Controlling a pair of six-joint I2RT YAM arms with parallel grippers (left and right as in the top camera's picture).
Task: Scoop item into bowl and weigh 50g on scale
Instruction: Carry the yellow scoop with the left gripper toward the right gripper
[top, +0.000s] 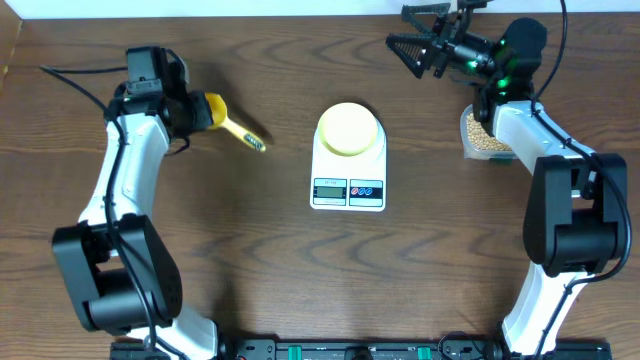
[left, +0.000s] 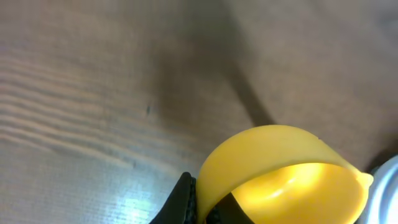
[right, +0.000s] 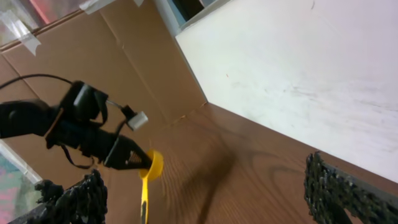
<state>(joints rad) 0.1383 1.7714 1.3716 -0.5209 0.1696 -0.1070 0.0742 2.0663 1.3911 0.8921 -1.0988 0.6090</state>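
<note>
The pale yellow bowl stands on the white scale at the table's middle. My left gripper is shut on the rim of the yellow scoop's cup, and the scoop's handle points toward the scale. In the left wrist view the black fingers pinch the cup's wall well above the wood. Tan beans fill a clear tub at the right, partly hidden under my right arm. My right gripper hangs open and empty near the back edge. The right wrist view looks across at the scoop.
A white wall and brown cardboard bound the table's far side. Bare wood lies between the scoop and the scale, and in front of the scale. A black cable trails at the left.
</note>
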